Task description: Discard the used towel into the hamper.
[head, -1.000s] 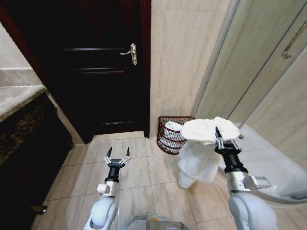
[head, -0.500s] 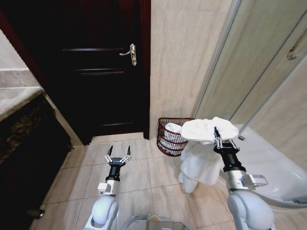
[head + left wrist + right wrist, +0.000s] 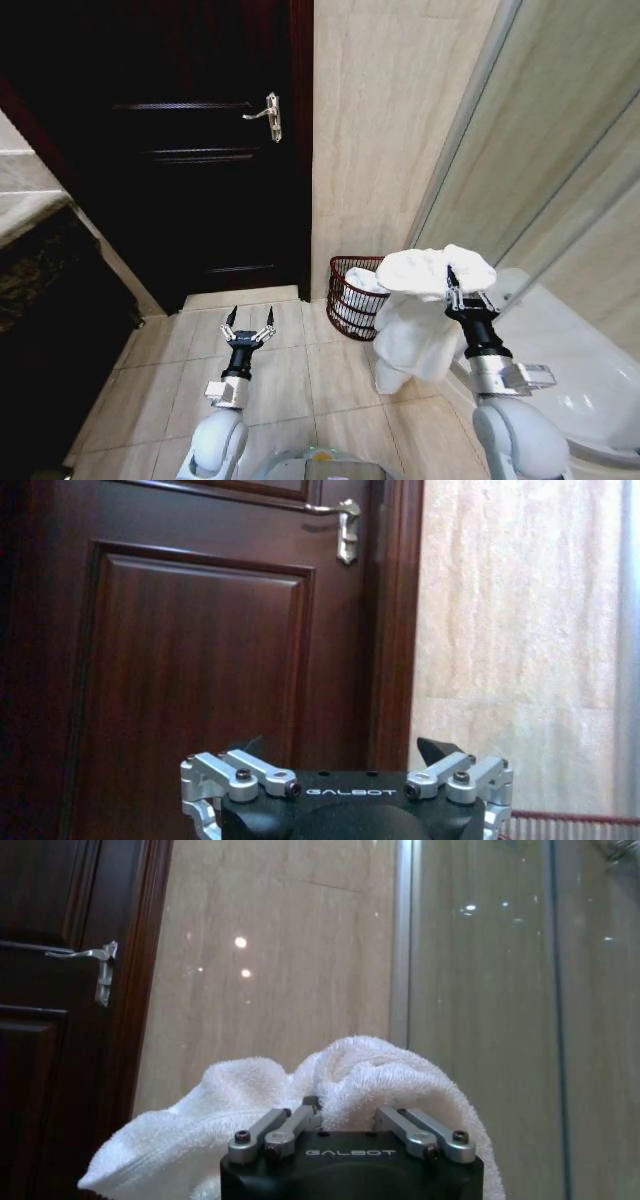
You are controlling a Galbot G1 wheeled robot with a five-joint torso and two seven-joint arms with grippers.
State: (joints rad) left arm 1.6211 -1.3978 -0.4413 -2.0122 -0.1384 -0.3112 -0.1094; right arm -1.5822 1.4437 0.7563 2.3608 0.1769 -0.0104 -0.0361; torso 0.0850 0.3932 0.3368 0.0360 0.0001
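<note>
- Since the earlier head view, the whole scene has shifted: the dark wooden door and its handle sit a little further left and the small round basket of dark reddish-brown wire (image 3: 355,297) sits lower and closer, which reads as the camera moving with the robot, not as the things moving.
- That hamper stands on the beige tiled floor (image 3: 290,370) against the tan stone wall, just beside the door frame; something white already lies inside it.
- A fluffy white terry towel (image 3: 425,305) hangs from the right end effector (image 3: 462,296), whose fingers are pinched together on a bunched fold, the rest draping down freely. Held high like this, it clears the floor but, I judge, must be lifted higher to pass over the basket rim.
- Towel and basket overlap in the head view, so the load seems near the rim, slightly to its right.
- Idle, the left end effector (image 3: 249,328) is held low over the tiles with its fingers spread, gripping nothing.
- "GALBOT" is printed in pale letters on both end effector bodies.
</note>
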